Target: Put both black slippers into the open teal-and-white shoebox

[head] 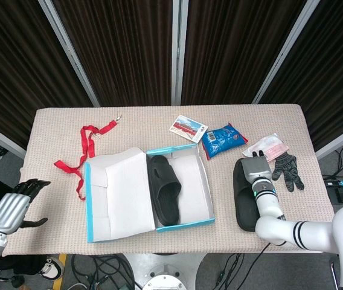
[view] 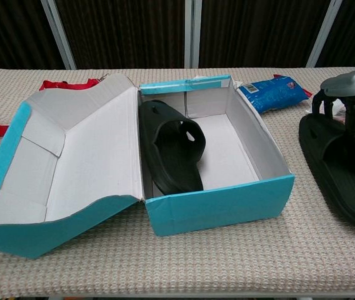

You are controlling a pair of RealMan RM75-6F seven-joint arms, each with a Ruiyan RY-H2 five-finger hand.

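Our right hand (head: 255, 172) grasps the second slipper (head: 247, 202)'s strap; we should lift it level over the shoebox (view: 221, 203) wall. Left hand (head: 16, 205) idle, fingers released.

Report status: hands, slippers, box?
Left robot hand open, off table. Right robot hand on loose slipper, grip unclear. Other slipper in shoebox. Path clear.
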